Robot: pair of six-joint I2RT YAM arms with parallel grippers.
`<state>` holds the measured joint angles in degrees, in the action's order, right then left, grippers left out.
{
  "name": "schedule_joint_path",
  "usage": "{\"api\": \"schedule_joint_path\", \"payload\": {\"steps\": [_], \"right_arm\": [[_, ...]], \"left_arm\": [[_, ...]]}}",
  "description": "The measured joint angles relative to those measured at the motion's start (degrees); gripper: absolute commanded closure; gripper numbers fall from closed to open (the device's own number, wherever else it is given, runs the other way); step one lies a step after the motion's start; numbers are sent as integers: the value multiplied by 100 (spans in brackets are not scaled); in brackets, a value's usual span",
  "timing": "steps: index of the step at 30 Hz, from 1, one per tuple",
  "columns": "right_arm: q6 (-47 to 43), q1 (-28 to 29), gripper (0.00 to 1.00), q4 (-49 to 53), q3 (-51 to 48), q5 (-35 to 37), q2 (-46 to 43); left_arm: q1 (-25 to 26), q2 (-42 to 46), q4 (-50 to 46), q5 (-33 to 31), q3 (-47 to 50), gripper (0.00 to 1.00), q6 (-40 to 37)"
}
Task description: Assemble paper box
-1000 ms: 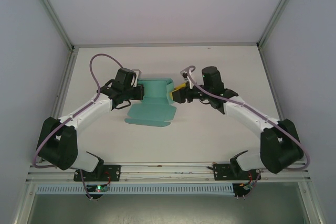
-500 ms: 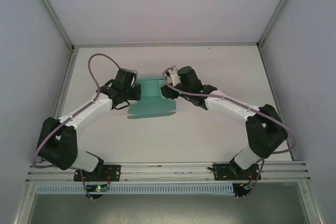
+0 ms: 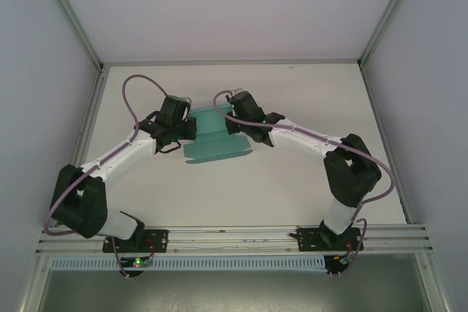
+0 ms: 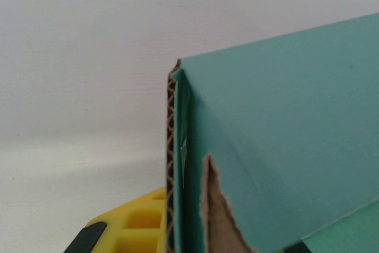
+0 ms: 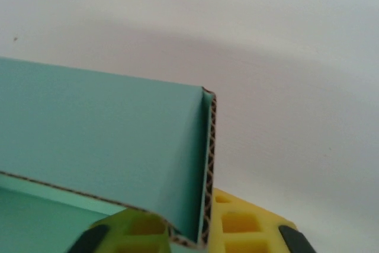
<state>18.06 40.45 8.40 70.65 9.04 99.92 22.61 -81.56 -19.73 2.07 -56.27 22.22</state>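
pinching the paper box (image 3: 216, 142) walls: left fingers (image 4: 137, 224), right fingers (image 5: 238, 224).

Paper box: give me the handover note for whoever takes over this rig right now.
Left gripper: shut on the paper box at its left edge.
Right gripper: shut on its right edge, clamping a folded-up wall.
The box is held above the table between the two grippers.
Done: walls at the far end are creased upward.
Left: the wide near flap lies flat; it probably needs folding over to close the box.
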Motion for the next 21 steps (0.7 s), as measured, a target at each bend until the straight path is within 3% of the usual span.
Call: {"api": "schedule_joint_path", "payload": {"steps": [7, 12, 21], "right_arm": [[299, 337, 96, 662, 654, 1346, 350], [811, 474, 100, 1362, 1261, 2243, 717], [612, 531, 100, 1519, 1569, 3112, 815]], "left_arm": [[153, 9, 2, -374, -79, 100, 321], [264, 9, 44, -461, -146, 100, 531], [326, -15, 50, -490, -415, 100, 614]]}}
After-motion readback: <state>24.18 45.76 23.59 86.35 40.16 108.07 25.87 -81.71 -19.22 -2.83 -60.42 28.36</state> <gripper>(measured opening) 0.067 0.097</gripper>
